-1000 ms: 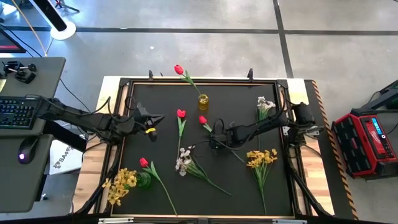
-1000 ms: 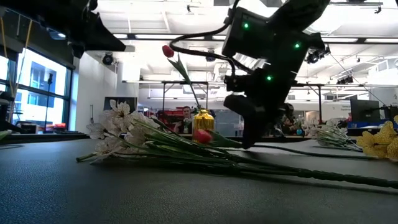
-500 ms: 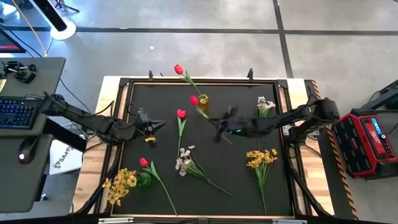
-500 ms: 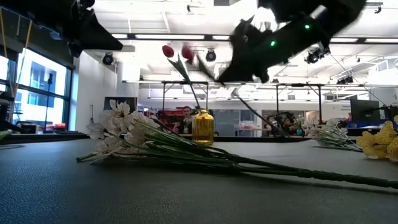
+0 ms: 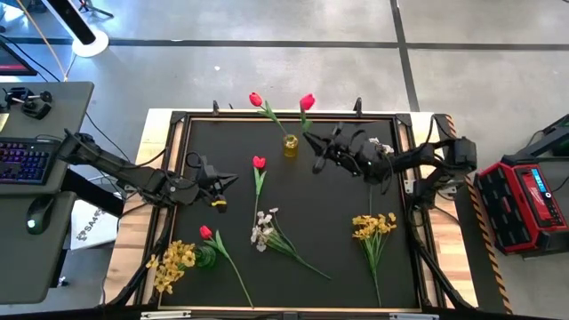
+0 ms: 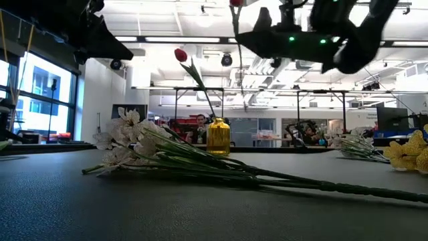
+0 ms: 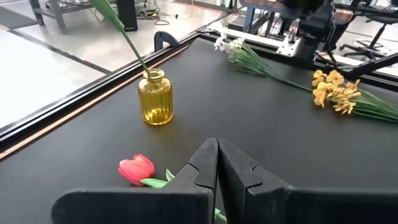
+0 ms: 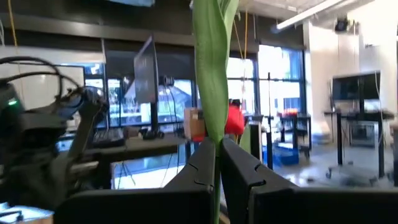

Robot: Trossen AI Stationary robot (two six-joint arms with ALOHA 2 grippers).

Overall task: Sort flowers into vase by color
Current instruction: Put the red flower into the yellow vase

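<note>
We look down on a black table with two dark robot arms reaching in from its sides.

The right gripper is raised above the far part of the table, just beside a small yellow vase. Its fingers are pressed together on the green stem of a red tulip, whose head stands above the gripper, over the far edge of the table. In the right wrist view we see the stem and a long leaf rising straight up from between the clamped fingers.

The yellow vase already holds another red tulip, which leans away to the left.

The left gripper waits raised over the left side of the table, its fingers pressed together on nothing. Just beside it lies a loose tulip, its red head toward the far edge.

Nearer the front, a spray of white blossoms lies in the middle of the table. Right of it lies a bunch of yellow blossoms. A second white spray lies near the far right corner, close to the right arm.

At the front left corner stands a green vase, with a fourth tulip just beside it; we cannot tell whether its stem is inside. More yellow blossoms lie at that corner.
</note>
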